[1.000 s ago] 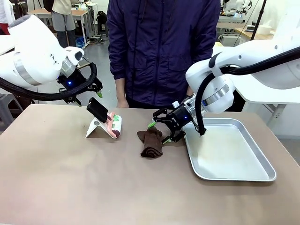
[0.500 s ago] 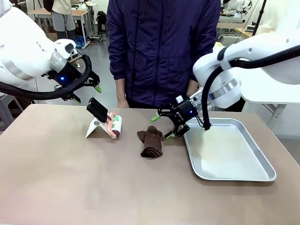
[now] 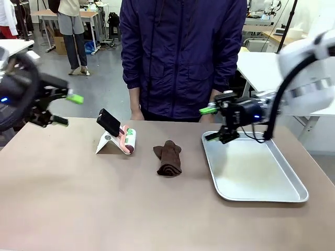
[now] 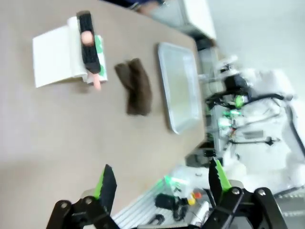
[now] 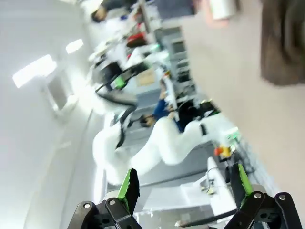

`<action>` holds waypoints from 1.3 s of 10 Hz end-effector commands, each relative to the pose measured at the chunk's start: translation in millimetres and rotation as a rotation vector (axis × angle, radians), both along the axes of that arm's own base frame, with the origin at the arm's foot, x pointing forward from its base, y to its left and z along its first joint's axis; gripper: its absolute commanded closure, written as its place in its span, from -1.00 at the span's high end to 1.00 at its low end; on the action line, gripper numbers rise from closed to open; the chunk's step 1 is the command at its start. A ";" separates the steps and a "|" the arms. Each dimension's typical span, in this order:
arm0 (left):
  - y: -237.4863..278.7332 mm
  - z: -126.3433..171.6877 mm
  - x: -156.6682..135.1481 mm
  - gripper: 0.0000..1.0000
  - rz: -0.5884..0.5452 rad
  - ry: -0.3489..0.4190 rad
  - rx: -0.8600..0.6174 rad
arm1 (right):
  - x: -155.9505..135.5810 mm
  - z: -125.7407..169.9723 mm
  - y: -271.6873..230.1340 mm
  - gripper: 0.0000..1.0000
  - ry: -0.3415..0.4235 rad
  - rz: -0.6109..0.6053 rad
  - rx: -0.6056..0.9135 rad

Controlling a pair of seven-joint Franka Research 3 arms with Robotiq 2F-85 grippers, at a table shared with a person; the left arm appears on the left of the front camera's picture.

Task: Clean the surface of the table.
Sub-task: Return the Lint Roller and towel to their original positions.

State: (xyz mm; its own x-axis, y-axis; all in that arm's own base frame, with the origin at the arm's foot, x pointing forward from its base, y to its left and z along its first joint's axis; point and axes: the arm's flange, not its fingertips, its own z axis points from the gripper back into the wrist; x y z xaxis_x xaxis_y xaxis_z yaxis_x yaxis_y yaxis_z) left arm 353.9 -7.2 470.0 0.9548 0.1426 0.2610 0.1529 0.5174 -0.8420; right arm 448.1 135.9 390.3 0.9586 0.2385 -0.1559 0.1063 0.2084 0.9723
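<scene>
The taupe-brown table [image 3: 78, 204] carries a folded brown cloth [image 3: 168, 158] at its middle and a lint roller with a black handle and pink body [image 3: 121, 134] resting on a white stand [image 3: 106, 142]. My left gripper [image 3: 67, 109] hangs open above the table's far left corner, away from the roller. Over the far left corner of the silver tray [image 3: 255, 167], my right gripper [image 3: 210, 123] stands open, holding nothing. The left wrist view shows its open gripper [image 4: 161, 179], the table [image 4: 57, 124], the cloth [image 4: 135, 88], the roller [image 4: 89, 45] and the tray [image 4: 180, 86] from high up. The right wrist view shows its open gripper [image 5: 183, 182] and the cloth [image 5: 284, 40].
A person in a dark blue jacket [image 3: 183, 57] stands at the far edge, hands down near the table. The tray takes up the right part of the table. White tables and other people stand behind.
Both arms have pulled back and outward. The right gripper rose from beside the cloth to above the tray's corner. The left gripper swung left, away from the roller. The cloth stays put.
</scene>
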 end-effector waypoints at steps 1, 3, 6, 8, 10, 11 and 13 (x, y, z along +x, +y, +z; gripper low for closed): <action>53.8 -33.6 -11.1 1.00 -0.147 -0.012 -0.243 | -26.2 -0.7 -43.0 1.00 -0.027 0.006 0.103; 81.6 -68.1 -8.5 1.00 -0.221 -0.044 -0.443 | -37.3 -3.4 -85.7 1.00 -0.035 -0.063 0.169; 81.5 -96.5 10.0 1.00 -0.153 0.041 -0.499 | -35.7 -21.1 -121.8 1.00 -0.077 -0.379 0.195; 83.0 -103.0 -11.0 1.00 -0.159 0.025 -0.507 | -32.3 -18.4 -134.4 1.00 -0.013 -0.273 0.170; 83.0 -103.0 -11.0 1.00 -0.159 0.025 -0.507 | -32.3 -18.4 -134.4 1.00 -0.013 -0.273 0.170; 83.0 -103.0 -11.0 1.00 -0.159 0.025 -0.507 | -32.3 -18.4 -134.4 1.00 -0.013 -0.273 0.170; 83.0 -103.0 -11.0 1.00 -0.159 0.025 -0.507 | -32.3 -18.4 -134.4 1.00 -0.013 -0.273 0.170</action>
State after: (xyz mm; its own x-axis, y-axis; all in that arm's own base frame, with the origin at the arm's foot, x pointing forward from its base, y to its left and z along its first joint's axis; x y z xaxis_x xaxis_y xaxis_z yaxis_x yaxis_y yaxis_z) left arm 349.1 79.3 367.1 0.9808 0.1081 0.1626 0.1611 0.0223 -0.9867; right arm 411.3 3.8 366.1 0.9930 -0.0189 -0.1164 0.1166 0.0058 0.9932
